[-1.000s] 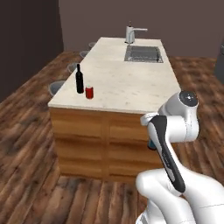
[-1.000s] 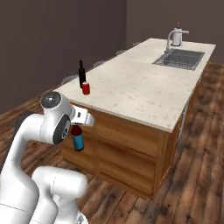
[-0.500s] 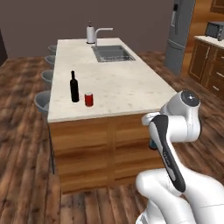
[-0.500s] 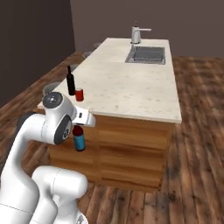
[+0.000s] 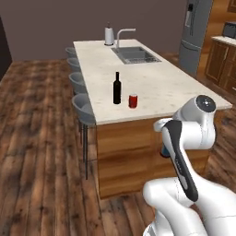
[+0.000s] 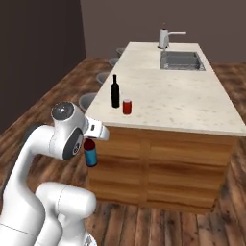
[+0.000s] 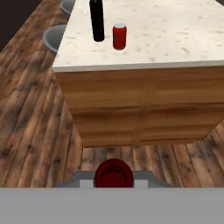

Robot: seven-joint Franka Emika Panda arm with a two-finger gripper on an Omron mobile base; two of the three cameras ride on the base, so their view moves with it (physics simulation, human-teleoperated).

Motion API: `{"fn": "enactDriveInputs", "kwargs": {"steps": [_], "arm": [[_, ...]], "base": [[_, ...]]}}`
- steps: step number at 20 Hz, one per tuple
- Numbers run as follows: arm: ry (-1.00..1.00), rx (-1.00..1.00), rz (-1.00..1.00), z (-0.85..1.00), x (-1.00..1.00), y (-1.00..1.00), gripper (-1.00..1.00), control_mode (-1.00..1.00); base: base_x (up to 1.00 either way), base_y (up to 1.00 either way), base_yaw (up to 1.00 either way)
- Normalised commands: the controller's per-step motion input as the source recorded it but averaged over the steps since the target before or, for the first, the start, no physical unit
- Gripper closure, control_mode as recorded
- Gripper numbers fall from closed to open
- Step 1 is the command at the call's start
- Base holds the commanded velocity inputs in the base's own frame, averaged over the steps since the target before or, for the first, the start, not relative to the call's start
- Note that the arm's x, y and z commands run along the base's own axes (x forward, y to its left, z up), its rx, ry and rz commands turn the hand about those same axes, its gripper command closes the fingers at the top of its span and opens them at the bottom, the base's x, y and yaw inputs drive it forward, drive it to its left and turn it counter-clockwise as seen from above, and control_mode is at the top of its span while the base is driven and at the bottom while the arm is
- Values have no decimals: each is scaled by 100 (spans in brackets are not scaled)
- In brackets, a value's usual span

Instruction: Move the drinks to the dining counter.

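Note:
A tall black wine bottle point(image 5: 117, 88) point(image 6: 115, 91) point(image 7: 96, 19) and a small red can point(image 5: 133, 101) point(image 6: 127, 106) point(image 7: 119, 36) stand side by side near the close end of the dining counter point(image 5: 156, 87) point(image 6: 187, 98) point(image 7: 175, 39). My gripper point(image 6: 89, 143) is shut on the short dark-red bottle with a blue label point(image 6: 91, 153) point(image 7: 113, 173). It hangs upright in front of the counter's wooden end panel, below the level of the top. In the hand view the bottle's round red top sits at the bottom, between my fingers.
Grey round stools point(image 5: 83, 103) point(image 6: 91, 101) line the counter's left side. A steel sink point(image 5: 136, 54) point(image 6: 181, 60) and curved faucet point(image 5: 122, 34) sit at the far end. A steel fridge point(image 5: 196, 32) stands at the far right. Wooden floor surrounds the island.
The whole picture has shifted as the base drove around the island's end. The wine bottle and can stay put on the counter, and the dark-red bottle stays in my grip.

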Motion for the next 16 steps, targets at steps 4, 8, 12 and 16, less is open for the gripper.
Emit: {"fn": "enactDriveInputs", "kwargs": {"steps": [4, 8, 12, 16], "arm": [[0, 0, 0, 0, 0, 0, 100, 100], [0, 0, 0, 0, 0, 0, 100, 100], [0, 0, 0, 0, 0, 0, 100, 100], [0, 0, 0, 0, 0, 0, 100, 100]], "base": [[4, 87, 19], [53, 9, 17], [55, -5, 12], [56, -36, 1]]}}
